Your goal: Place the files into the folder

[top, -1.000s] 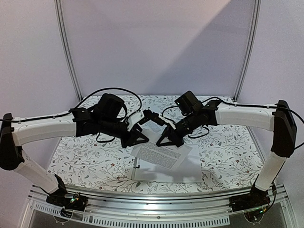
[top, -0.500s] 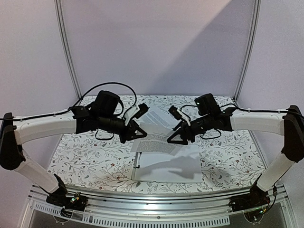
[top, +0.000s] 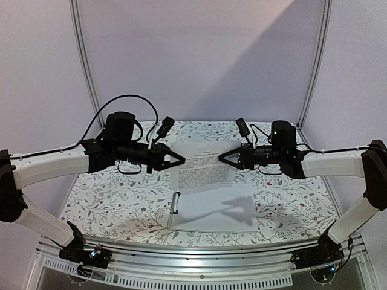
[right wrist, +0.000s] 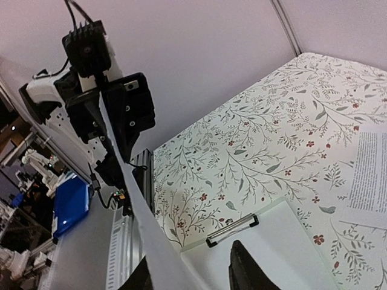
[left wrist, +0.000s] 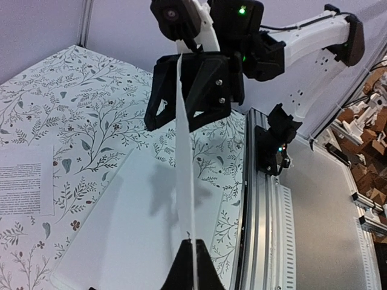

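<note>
Seemingly two files [top: 202, 172], one folder [top: 208, 211], one left end effector [top: 181, 162] and one right end effector [top: 222, 158].

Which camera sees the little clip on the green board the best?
The right wrist view: the clip is close and whole, at the short edge of the folder. The top view shows it only as a tiny dark bar. The left wrist view shows the folder, but not clearly the clip.
</note>
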Robot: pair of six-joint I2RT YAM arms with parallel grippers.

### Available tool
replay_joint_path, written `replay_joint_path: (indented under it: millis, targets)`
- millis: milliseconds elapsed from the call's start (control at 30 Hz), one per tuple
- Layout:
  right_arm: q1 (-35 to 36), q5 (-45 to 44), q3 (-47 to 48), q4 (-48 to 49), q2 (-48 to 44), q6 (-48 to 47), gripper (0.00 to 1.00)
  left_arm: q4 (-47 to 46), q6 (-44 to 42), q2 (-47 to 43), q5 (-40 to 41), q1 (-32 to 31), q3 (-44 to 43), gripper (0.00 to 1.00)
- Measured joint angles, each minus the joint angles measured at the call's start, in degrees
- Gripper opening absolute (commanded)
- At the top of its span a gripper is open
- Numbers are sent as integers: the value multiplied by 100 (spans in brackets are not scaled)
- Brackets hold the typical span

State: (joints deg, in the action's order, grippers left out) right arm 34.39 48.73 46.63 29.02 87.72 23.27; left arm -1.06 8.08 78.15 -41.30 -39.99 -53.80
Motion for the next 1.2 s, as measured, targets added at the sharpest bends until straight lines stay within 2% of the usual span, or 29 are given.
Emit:
replay_joint_path:
  millis: [33, 100, 133, 167, 267, 400, 533, 633, 667, 767, 867, 900, 967, 1067, 1200]
  targets:
    - [0, -4, -7, 109, 9, 107, 23, 2, 17, 11, -20, 4, 4, 0]
    - [0, -13, -15, 234, 24, 216, 20, 4, 44, 22, -24, 15, 9, 0]
    - [0, -9, -17, 264, 39, 280, 21, 4, 57, 26, -17, 22, 9, 0]
    - [0, -11, -22, 280, 79, 398, 28, 9, 79, 28, 9, 66, 9, 0]
    - [0, -4, -37, 275, 81, 485, 29, 7, 105, 31, 20, 98, 9, 0]
    - [0, 9, -140, 269, 81, 551, 19, 7, 164, 98, 26, 181, 9, 0]
    - [0, 9, -181, 223, 81, 612, 0, 15, 219, 236, 35, 223, 9, 0]
    - [-2, 11, -188, 190, 79, 608, 0, 35, 254, 271, 44, 243, 9, 0]
    - [-2, 9, -188, 179, 79, 605, 0, 37, 260, 275, 59, 249, 9, 4]
    - [0, -7, -186, 79, 79, 608, 0, 140, 308, 299, 264, 260, -31, 34]
    - [-2, -28, -166, -319, 79, 616, 0, 614, 376, 415, 916, 271, -299, 44]
    - [-2, -31, -116, -562, 87, 632, 0, 833, 422, 494, 1226, 273, -455, 51]
    - [-4, -26, 4, -968, 144, 678, 0, 1290, 501, 669, 1832, 278, -767, 53]
    - [-9, -15, 76, -1375, 262, 813, 0, 2004, 817, 903, 2710, 286, -1117, 51]
    - [-31, -46, -22, -1733, 282, 977, 0, 2765, 1403, 1224, 3314, 275, -1189, 49]
